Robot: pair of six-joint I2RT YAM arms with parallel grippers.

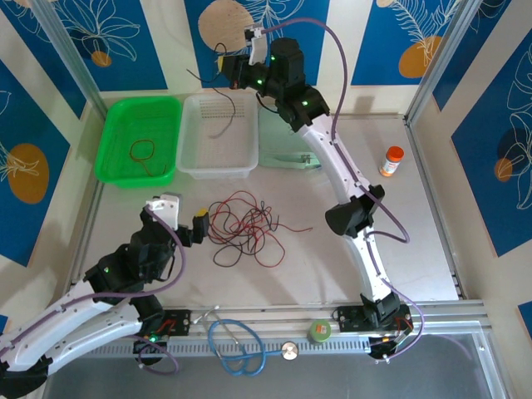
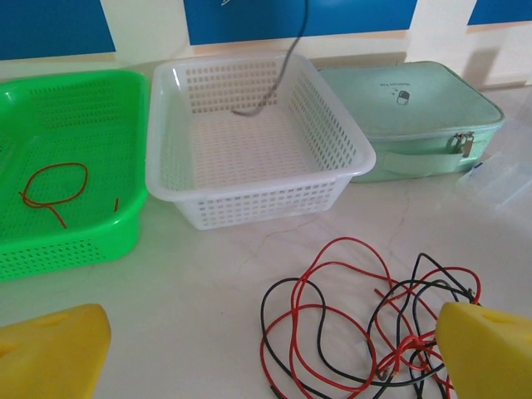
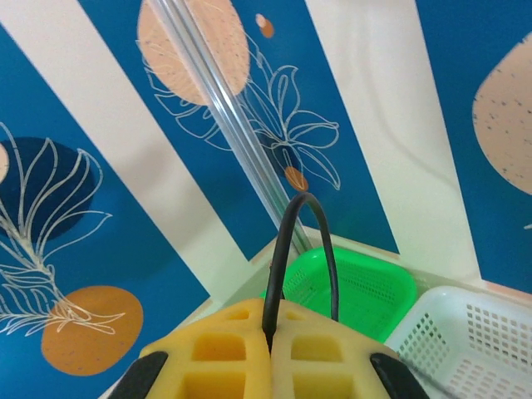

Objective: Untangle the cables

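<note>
Nearest thing first: the left gripper [image 1: 184,218] is wide open with nothing in it, sitting just off the left edge of the tangle [image 1: 247,226], which is mid-table on the near side of the baskets. That pile is red and black loops with no real long axis, just a sprawl a bit wider left to right, with one red end poking out to the right. For the next pull I'd go for a loose end like that at the rim of the pile, not the middle, or you'll drag the whole knot. Farther back, the green basket [image 2: 83,241] on the left has one red cable [image 2: 66,165] curled in it. The white basket [image 2: 249,208] sits right of it. Farthest and highest, the right gripper [image 3: 268,341] is clamped on a black cable [image 3: 305,196] that loops up over the fingers. From there it hangs about straight down, long axis vertical, tail curling left on the white basket floor. Looks like the drop-off step to me. I'd lower it first so it coils inside, keep it off the rim, then let go.
</note>
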